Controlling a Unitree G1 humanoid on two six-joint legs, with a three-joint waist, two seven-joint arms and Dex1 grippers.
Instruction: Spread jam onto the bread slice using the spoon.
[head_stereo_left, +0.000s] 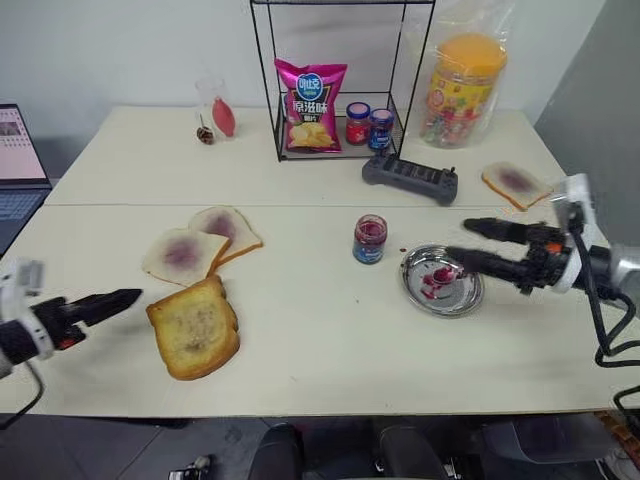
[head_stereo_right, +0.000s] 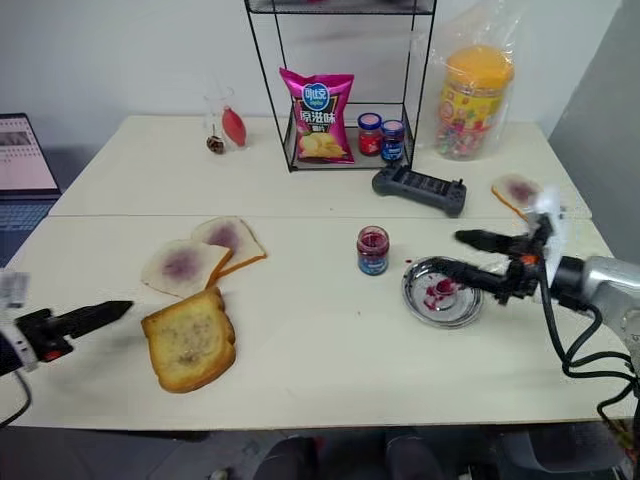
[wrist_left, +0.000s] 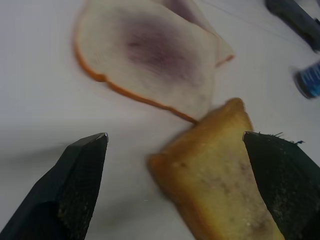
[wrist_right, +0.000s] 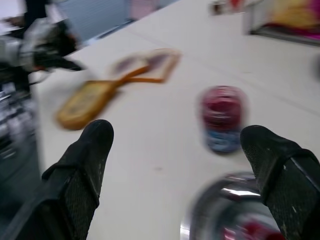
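Observation:
The thick golden-brown bread slice (head_stereo_left: 193, 327) lies flat at the front left of the table. My left gripper (head_stereo_left: 125, 298) is just to its left, open and empty, pointing at the slice; its black fingers (wrist_left: 80, 185) frame the slice's corner (wrist_left: 220, 185). The small glass jar of dark red jam (head_stereo_left: 369, 239) stands uncovered mid-table. Right of it sits a round metal dish (head_stereo_left: 441, 296) smeared with jam. My right gripper (head_stereo_left: 460, 240) hovers open and empty over the dish's right side, pointing left at the jar (wrist_right: 221, 117). I cannot tell the spoon apart from the shiny dish.
Two pale slices with purple spots (head_stereo_left: 200, 245) lie behind the bread slice, another (head_stereo_left: 515, 183) at the far right. A black controller (head_stereo_left: 410, 178), a wire rack (head_stereo_left: 275, 90) with a chips bag and two lidded jars, an orange-lidded tub (head_stereo_left: 462, 90) and a laptop (head_stereo_left: 18, 160) line the back and left.

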